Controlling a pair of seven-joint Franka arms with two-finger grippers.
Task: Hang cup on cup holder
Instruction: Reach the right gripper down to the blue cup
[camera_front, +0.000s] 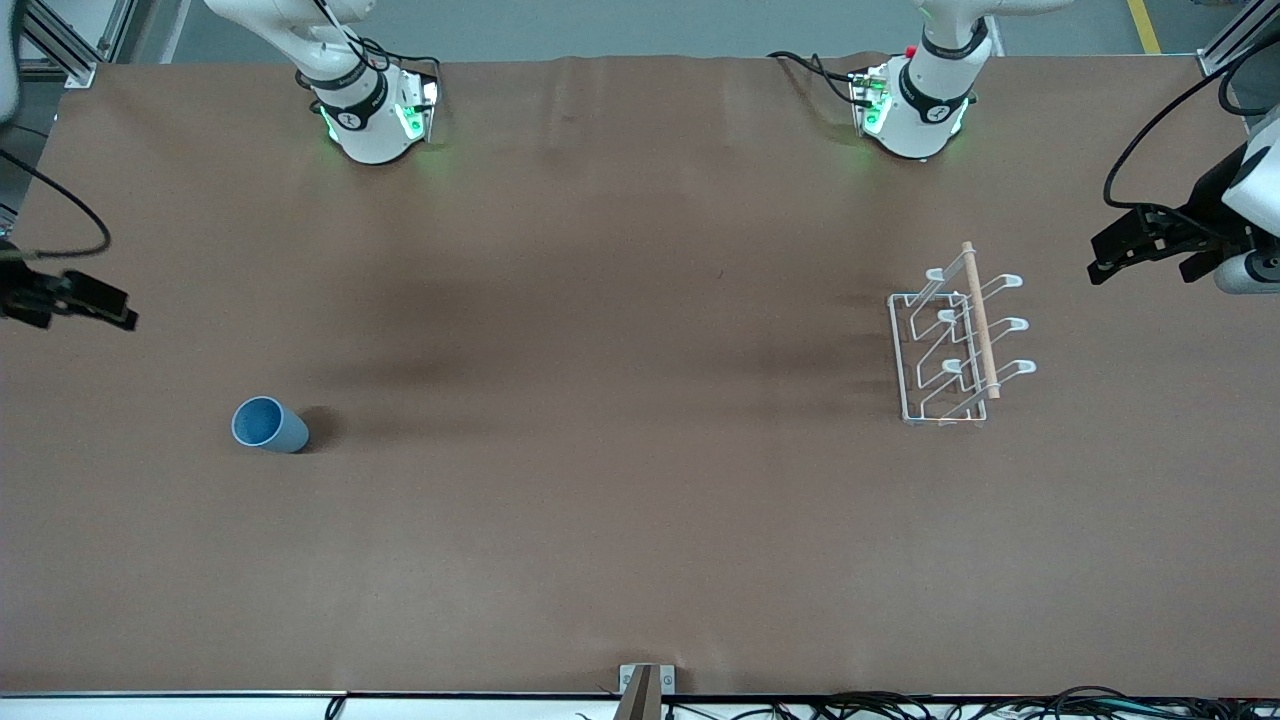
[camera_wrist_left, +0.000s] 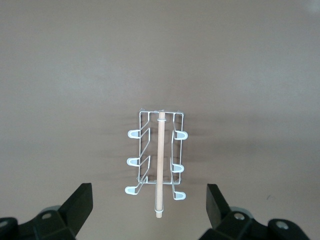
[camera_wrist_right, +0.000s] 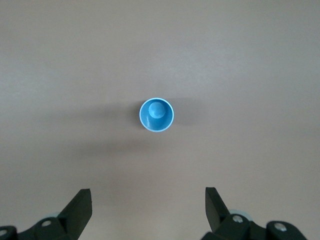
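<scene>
The cup (camera_front: 270, 425) is a small light-blue tumbler standing upright, mouth up, on the brown table toward the right arm's end; it also shows in the right wrist view (camera_wrist_right: 156, 115). The cup holder (camera_front: 957, 345), a white wire rack with loop-tipped prongs and a wooden rod on top, stands toward the left arm's end; it also shows in the left wrist view (camera_wrist_left: 157, 160). My left gripper (camera_front: 1110, 255) (camera_wrist_left: 149, 200) is open and empty, up in the air beside the rack. My right gripper (camera_front: 120, 305) (camera_wrist_right: 148, 202) is open and empty, up in the air above the table near the cup.
The two arm bases (camera_front: 375, 110) (camera_front: 915, 105) stand along the table's edge farthest from the front camera. A small metal bracket (camera_front: 647, 685) and cables (camera_front: 900, 705) sit at the edge nearest to that camera. Brown table cover (camera_front: 620, 400) lies between cup and rack.
</scene>
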